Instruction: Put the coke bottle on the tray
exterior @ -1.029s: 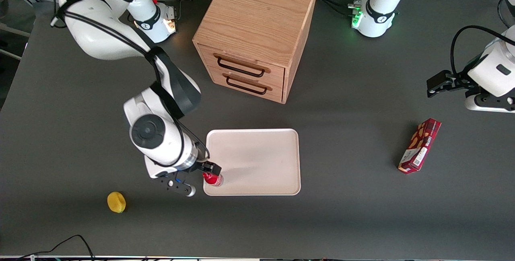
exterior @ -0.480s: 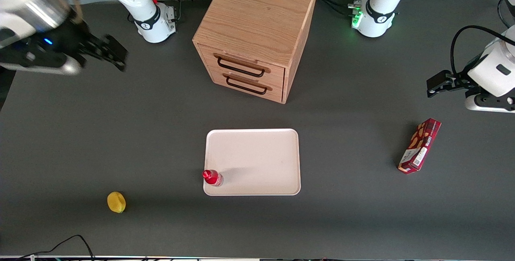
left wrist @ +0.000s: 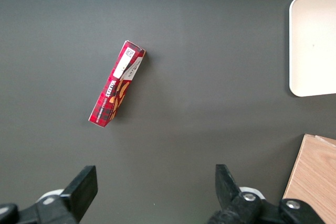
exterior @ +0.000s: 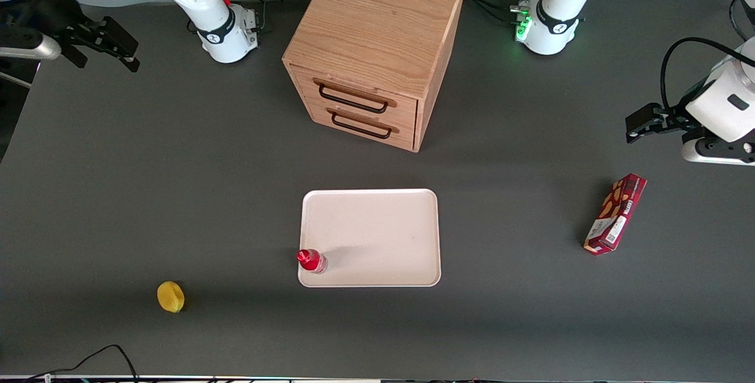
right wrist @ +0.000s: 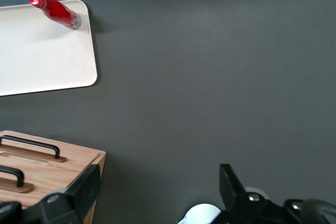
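Observation:
The coke bottle (exterior: 311, 261) stands upright on the cream-pink tray (exterior: 377, 235), at the tray's corner nearest the front camera on the working arm's side. In the right wrist view the bottle (right wrist: 55, 10) shows on the tray (right wrist: 42, 56) as well. My gripper (exterior: 103, 46) is open and empty, raised high at the working arm's end of the table, far from the bottle. Its two fingers (right wrist: 86, 190) stand wide apart with nothing between them.
A wooden two-drawer cabinet (exterior: 377, 46) stands farther from the front camera than the tray. A yellow lemon-like object (exterior: 170, 297) lies on the table toward the working arm's end. A dark red snack box (exterior: 615, 213) lies toward the parked arm's end.
My gripper let go of the bottle on the tray and pulled away, rising to the working arm's end of the table. The bottle stays standing on the tray.

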{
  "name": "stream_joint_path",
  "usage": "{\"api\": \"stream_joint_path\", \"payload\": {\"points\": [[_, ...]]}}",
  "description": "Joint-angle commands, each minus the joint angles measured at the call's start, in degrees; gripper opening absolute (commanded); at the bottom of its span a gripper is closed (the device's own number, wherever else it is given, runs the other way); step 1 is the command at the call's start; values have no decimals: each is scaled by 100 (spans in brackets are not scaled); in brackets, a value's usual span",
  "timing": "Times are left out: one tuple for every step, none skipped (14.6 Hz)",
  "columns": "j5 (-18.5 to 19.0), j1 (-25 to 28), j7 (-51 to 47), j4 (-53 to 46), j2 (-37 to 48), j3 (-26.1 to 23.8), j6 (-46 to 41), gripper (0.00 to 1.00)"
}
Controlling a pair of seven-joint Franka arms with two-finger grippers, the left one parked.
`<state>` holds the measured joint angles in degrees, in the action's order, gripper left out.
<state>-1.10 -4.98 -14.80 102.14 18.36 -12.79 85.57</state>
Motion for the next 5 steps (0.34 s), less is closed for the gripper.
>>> {"api": "stream_joint_path", "payload": {"points": [[-215,-12,380,624,494,162,277,100],[-250,-21,398,580,467,180,233,100],[-320,-21,373,475,380,206,215,100],[-321,-21,364,352,266,215,197,100],[-321,-21,381,299,230,224,119,100]]}}
